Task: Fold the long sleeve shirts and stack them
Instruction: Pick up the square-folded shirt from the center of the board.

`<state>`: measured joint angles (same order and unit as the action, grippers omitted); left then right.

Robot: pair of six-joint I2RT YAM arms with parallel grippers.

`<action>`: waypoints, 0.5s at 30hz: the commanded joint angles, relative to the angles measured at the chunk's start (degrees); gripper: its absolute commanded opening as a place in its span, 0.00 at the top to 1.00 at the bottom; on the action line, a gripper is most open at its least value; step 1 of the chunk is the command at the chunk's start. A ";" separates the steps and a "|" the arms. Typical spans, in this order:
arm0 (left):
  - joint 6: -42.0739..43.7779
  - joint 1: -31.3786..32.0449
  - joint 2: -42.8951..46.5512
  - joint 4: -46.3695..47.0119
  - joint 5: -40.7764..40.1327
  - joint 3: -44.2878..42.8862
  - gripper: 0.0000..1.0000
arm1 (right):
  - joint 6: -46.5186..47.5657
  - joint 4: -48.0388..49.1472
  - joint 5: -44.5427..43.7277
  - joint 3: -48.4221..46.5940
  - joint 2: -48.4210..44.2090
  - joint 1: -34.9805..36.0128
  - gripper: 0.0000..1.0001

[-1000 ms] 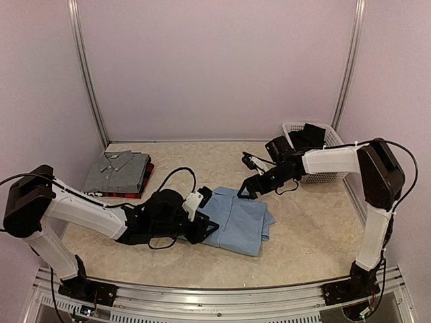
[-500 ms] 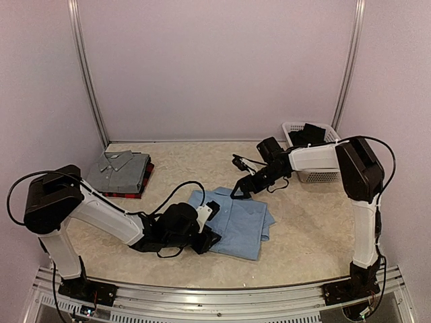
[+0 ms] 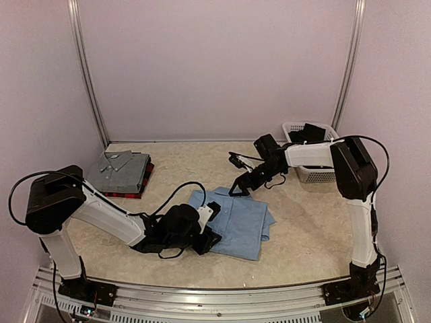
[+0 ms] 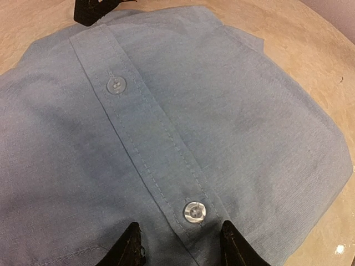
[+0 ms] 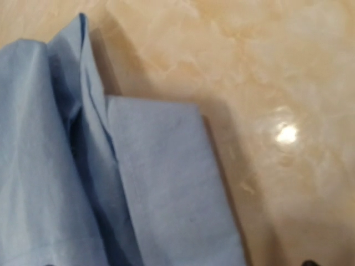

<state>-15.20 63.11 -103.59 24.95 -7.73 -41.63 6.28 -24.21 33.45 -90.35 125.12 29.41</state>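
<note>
I'm resting the left gripper [image 4: 181, 244], half spread and gripping nothing, astride the button strip [image 4: 144, 144] of the folded blue shirt [image 3: 239, 222] mid-table [image 3: 310, 235], probably to pin it. The right gripper [image 3: 237, 188] is hovering wide open at the shirt's far edge.

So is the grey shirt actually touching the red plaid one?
Touching. The top view shows the folded grey shirt lying directly on the plaid shirt, whose red edge peeks out beneath.

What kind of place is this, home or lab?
Likely a lab test cell, not a home: walls with metal posts, arms bolted to an aluminium rail, a light blue shirt laid on a marble-look table.
</note>
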 commanded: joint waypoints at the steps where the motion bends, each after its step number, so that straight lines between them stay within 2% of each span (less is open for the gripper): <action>1: 0.35 0.39 -1.06 -1.41 -0.97 -0.74 0.55 | 3.43 -7.17 6.70 -3.62 5.35 -0.95 0.08; 8: 0.65 0.41 -1.35 -1.52 -1.06 -0.93 0.55 | 3.55 -9.69 14.13 -4.11 8.23 -1.68 0.10; 15: 1.29 0.40 -1.35 -1.88 -1.74 -1.18 0.55 | 2.77 -10.61 16.47 -2.14 8.37 -1.92 0.14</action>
<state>-14.85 63.13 -103.68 24.88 -8.05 -41.76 9.58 -29.10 48.16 -94.83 131.02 27.57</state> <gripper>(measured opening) 0.447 0.873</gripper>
